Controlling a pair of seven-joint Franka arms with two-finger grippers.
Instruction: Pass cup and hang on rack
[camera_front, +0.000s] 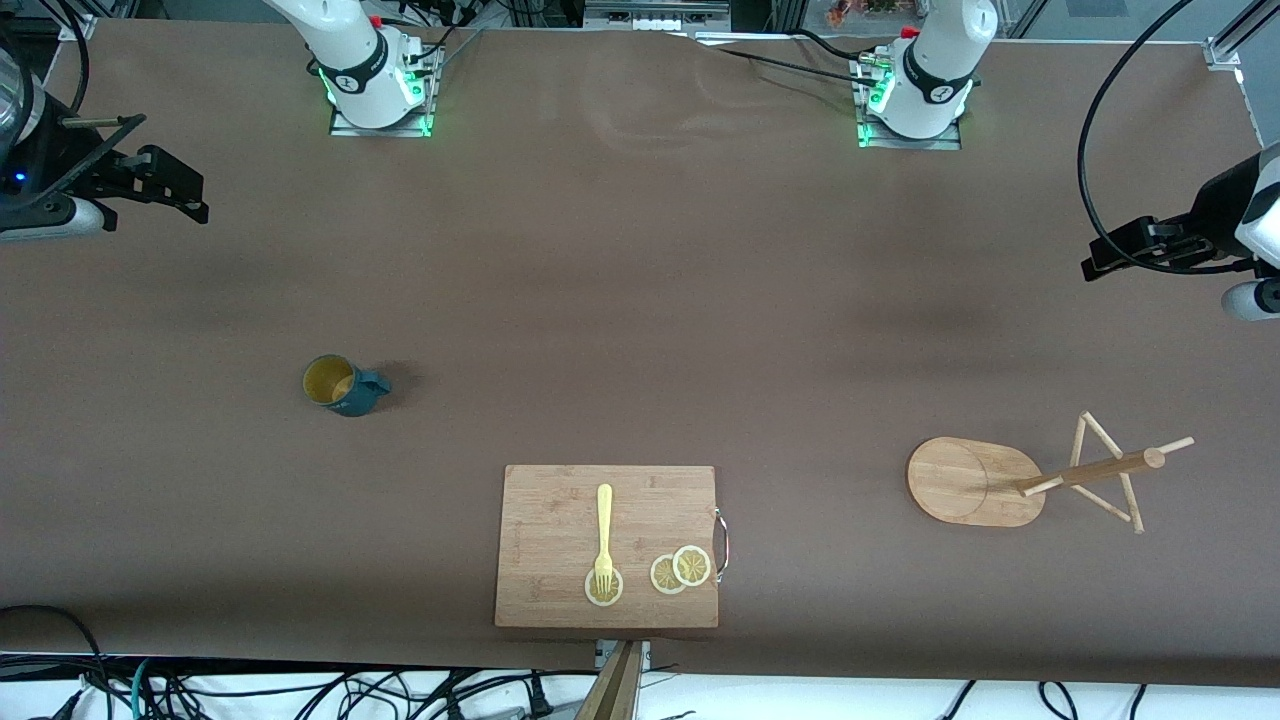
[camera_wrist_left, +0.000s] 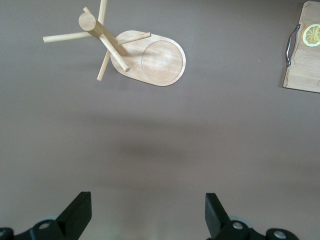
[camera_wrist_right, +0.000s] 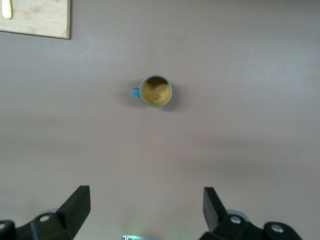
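Robotics lab — bolted arm bases (camera_front: 380, 90), brown-covered table (camera_front: 640, 250), trailing cables (camera_front: 300, 690)

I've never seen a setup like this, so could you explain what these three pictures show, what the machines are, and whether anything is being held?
Two robot arms stand at a brown table. One picture looks down from a high camera facing them; the other two come from cameras on each arm's wrist. The right gripper hangs open over the table above the small dark teal mug with the mustard-yellow inside, which stands upright toward the right arm's end. The left gripper hangs open near the light wooden mug tree with the oval base, toward the left arm's end. Between them, nearer the front camera, lies a rectangular wooden cutting board carrying a pale yellow fork and lemon slices. Nothing is held.
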